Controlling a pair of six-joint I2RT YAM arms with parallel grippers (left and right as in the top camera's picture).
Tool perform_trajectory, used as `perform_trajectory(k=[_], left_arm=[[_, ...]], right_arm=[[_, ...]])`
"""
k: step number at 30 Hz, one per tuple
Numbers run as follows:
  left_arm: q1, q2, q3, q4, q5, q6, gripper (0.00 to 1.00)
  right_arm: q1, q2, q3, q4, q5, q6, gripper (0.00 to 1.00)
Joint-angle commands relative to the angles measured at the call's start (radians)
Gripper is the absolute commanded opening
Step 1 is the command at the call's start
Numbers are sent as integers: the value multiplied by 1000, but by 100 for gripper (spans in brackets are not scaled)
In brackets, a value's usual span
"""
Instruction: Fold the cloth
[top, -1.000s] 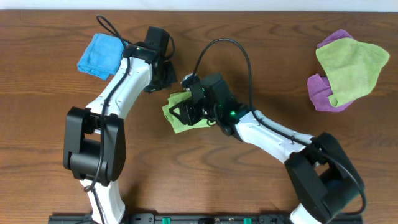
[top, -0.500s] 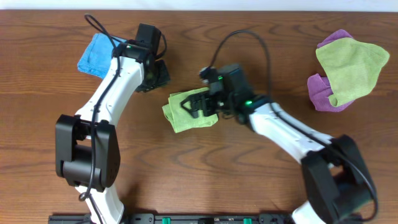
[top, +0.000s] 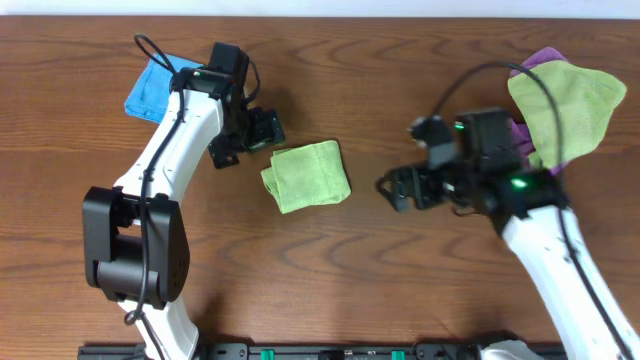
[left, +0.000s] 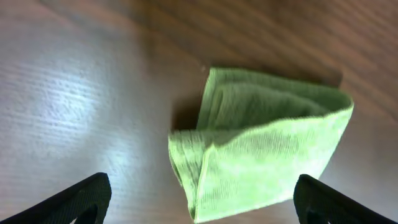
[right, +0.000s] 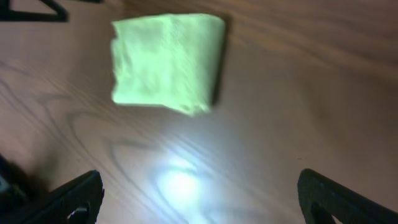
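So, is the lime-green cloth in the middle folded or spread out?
Folded. The cloth lies as a compact rectangle, and the left wrist view shows doubled layers along its edge.

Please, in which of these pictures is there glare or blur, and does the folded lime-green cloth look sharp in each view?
Overhead: even light, no glare, and the cloth is sharp. Left wrist: a pale glare lies on the table at the left, and the cloth is slightly soft, with a dark shadow at its left edge. Right wrist: the whole picture is blurred, with a bright glare spot on the wood below the cloth.
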Motion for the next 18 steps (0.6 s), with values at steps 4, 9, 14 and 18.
perform_trajectory(k=[4, 9, 14, 18], left_arm=[[7, -30, 19, -75, 57, 0, 95], [7, -30, 19, -121, 84, 0, 95], [6, -30, 19, -132, 102, 1, 95], [6, -31, 19, -133, 109, 12, 95]], right_arm=[[-140, -229, -73, -83, 25, -103, 99], [-238, -457, -222, -105, 31, -93, 99], [-283, -645, -345, -95, -6, 5, 99], [-283, -682, -380, -97, -7, 37, 99]])
